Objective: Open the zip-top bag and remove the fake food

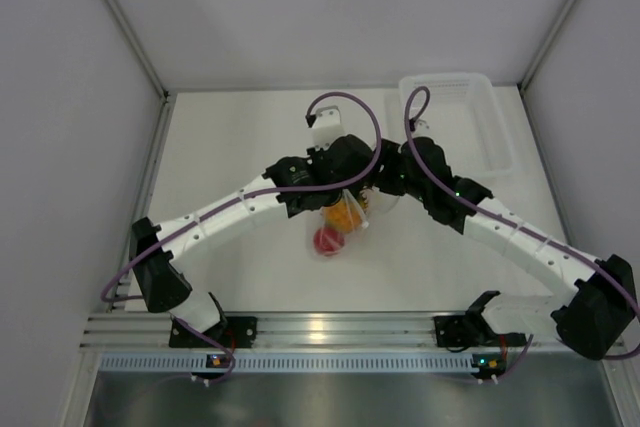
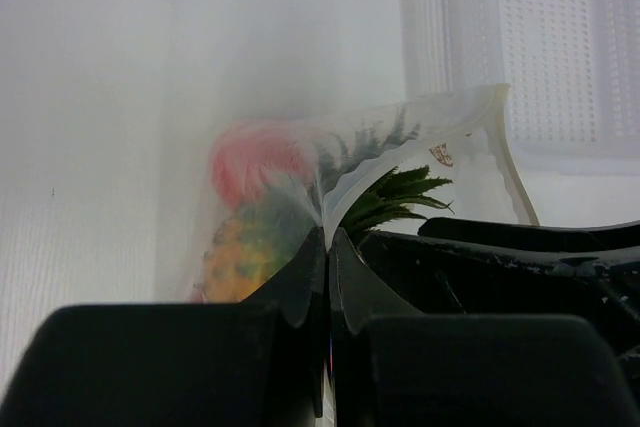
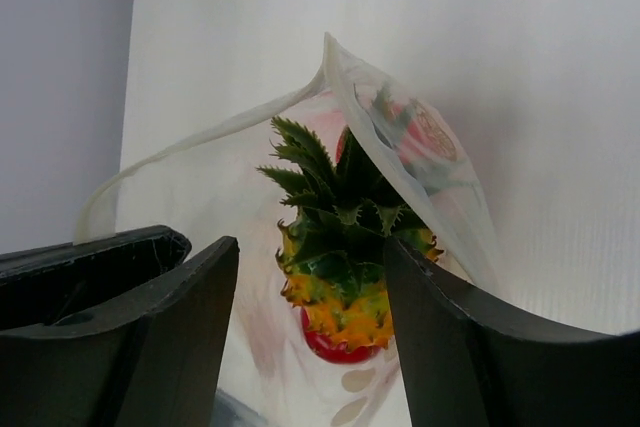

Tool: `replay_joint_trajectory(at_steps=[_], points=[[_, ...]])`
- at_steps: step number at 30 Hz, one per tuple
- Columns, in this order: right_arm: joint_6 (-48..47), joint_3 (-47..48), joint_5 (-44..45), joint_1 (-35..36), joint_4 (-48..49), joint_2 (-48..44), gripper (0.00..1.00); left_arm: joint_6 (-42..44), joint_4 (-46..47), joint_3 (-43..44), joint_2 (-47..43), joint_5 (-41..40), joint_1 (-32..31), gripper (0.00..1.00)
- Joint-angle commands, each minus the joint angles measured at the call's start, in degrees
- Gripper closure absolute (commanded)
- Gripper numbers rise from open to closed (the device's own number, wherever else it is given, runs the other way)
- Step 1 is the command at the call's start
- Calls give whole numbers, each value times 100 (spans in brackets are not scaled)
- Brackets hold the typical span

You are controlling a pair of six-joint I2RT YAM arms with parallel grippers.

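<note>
- The left gripper (image 2: 328,247) is pinched tight on one edge of the bag (image 2: 400,132) at its top – the plastic is squeezed between the two black fingers.
- The right gripper (image 3: 310,252) has its fingers wide apart. It holds nothing.
- The bag's mouth is open. From the right wrist view you can look straight into it.
- The pineapple (image 3: 345,277) is inside the bag, with its green leaves pointing up at the open mouth. It shows in the gap between the right fingers, but I cannot tell if they touch it.
- A red fruit (image 1: 328,240) sits at the bottom of the bag, below the pineapple.
- Something pink shows through the bag's cloudy wall – too blurry to name.
- From above, both grippers meet over the middle of the table (image 1: 230,167), and the bag hangs just below them, toward the near side.
- I cannot tell if the bottom of the bag rests on the table.
- The bin (image 1: 470,117) stands at the far right corner, away from the bag.
</note>
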Motion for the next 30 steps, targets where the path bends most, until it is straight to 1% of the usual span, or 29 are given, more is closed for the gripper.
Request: replay_joint_trajectory(at_steps=[1,6,10,14,17,21,24,25,26,27,28,30], points=[[348,-55,432,92,575,46,38,-68,381,-31,-160,-60,-58,100],[392,103,766,110,453,432,37,-85,495,-13,-81,239,-67,100],[489,182,846,110,435,766,37,-155,627,-110,-151,292,-67,100],[620,121,1126,119,470,1021,35,-155,733,-189,-256,380,-67,100],[735,24,1338,119,662,1136,35,-138,820,-277,-326,494,-67,100],[779,-90,1329,119,1163,1206,38,-68,952,-400,-423,618,-67,100],[753,-55,1347,128,1365,1268,44,-76,961,-453,-494,626,-67,100],[744,-29,1364,119,1393,1285,49,-59,952,-470,-529,626,-67,100],[683,6,1382,119,1384,1346,52,-50,970,-505,-555,618,-67,100],[639,41,1382,119,1384,1382,57,-33,979,-523,-573,600,-67,100],[595,120,1399,119,1297,1417,70,-6,996,-540,-582,583,-58,100],[507,139,1391,128,1235,1409,78,11,996,-549,-582,547,-41,100]])
